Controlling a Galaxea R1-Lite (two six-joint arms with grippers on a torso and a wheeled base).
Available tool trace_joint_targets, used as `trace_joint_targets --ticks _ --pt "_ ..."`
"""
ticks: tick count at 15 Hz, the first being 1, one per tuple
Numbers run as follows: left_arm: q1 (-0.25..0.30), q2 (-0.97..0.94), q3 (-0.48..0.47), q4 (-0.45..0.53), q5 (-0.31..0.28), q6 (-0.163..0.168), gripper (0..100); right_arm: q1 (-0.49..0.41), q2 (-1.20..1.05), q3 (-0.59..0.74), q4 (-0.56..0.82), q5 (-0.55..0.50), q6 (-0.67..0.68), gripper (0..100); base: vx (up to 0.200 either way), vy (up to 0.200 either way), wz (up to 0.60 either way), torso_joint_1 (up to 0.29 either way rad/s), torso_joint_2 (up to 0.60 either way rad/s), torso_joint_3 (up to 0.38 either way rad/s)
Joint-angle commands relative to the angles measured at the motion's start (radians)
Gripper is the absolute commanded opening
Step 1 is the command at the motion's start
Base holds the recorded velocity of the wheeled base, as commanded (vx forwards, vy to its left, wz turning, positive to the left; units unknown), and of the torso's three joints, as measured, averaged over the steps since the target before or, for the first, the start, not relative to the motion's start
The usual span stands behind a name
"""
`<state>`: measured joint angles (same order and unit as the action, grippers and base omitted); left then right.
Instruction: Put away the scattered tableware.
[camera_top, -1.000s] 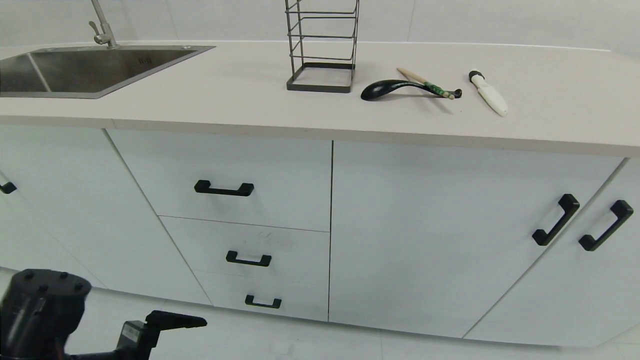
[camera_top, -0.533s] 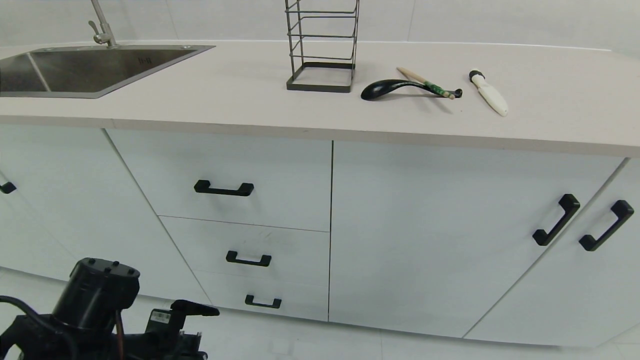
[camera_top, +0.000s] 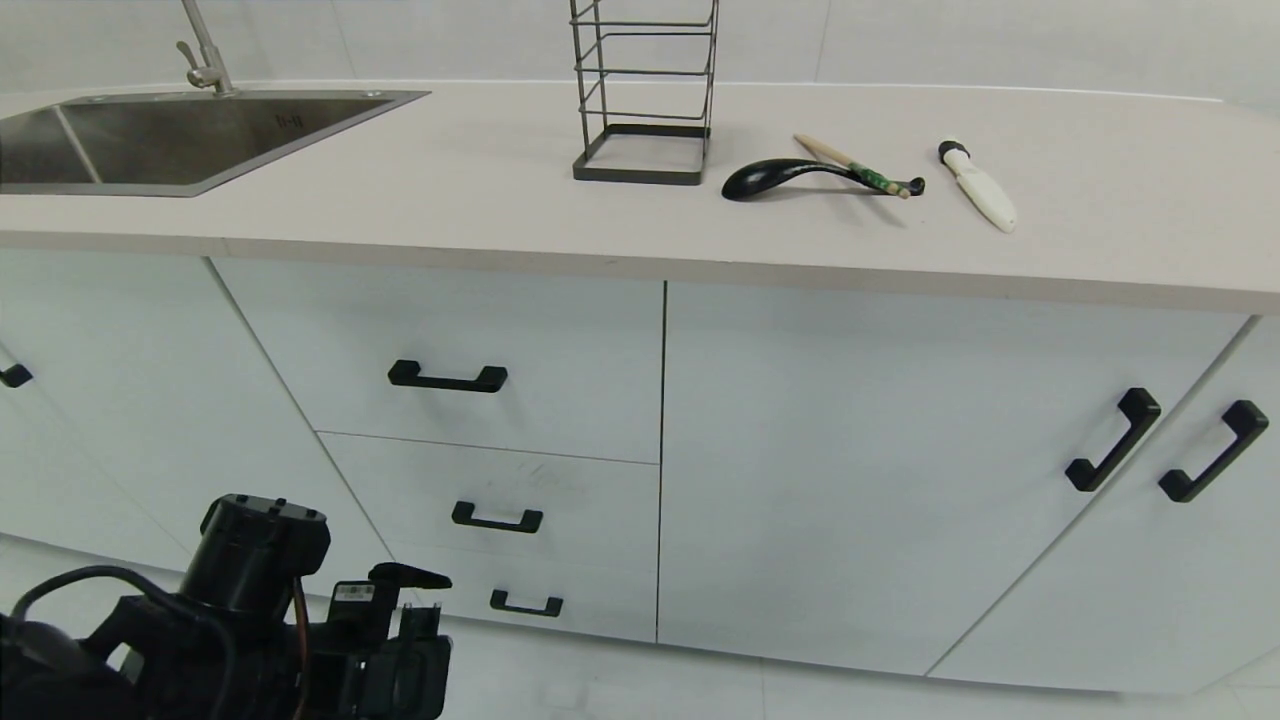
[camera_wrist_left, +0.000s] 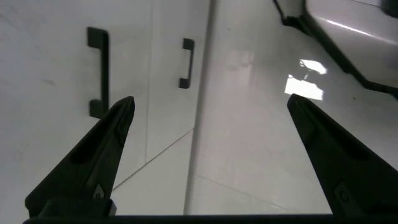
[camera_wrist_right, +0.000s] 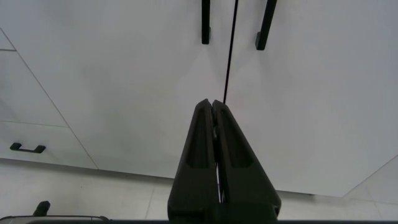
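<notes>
— Where's the tableware?
— All on the bench (camera_top: 400, 205). The black spoon (camera_top: 785, 178) lies just right of the wire rack (camera_top: 642, 165), with wooden chopsticks (camera_top: 835, 155) across its handle end and a white-handled utensil (camera_top: 980, 188) nearby (what kind, I can't tell).
— And your fingers?
— My left gripper (camera_wrist_left: 209, 102) sits low before the drawers (camera_top: 480, 440), fingers (camera_wrist_left: 93, 162) spread wide, nothing between. My right gripper (camera_wrist_right: 212, 109) faces the cupboard doors (camera_wrist_right: 311, 112), fingers (camera_wrist_right: 199, 143) pressed together, empty.
</notes>
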<state>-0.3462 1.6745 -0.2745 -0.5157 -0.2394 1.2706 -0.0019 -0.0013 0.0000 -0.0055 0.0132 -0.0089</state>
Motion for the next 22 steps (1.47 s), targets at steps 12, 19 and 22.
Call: trace_joint_targets --ticks 12,19,22 --pt "0.061 0.311 -0.169 -0.188 0.0 -0.004 100 0.0 0.001 0.0 -0.001 0.001 0.0 0 0.0 0.0 0.0 0.0 0.0 0.0" --pt "0.078 0.433 -0.178 -0.359 0.005 -0.048 100 0.0 0.001 0.0 -0.001 0.001 0.0 0 0.0 0.0 0.0 0.0 0.0 0.0" --pt "0.079 0.456 -0.193 -0.383 0.006 -0.05 100 0.0 0.001 0.0 -0.001 0.001 0.0 0 0.0 0.0 0.0 0.0 0.0 0.0"
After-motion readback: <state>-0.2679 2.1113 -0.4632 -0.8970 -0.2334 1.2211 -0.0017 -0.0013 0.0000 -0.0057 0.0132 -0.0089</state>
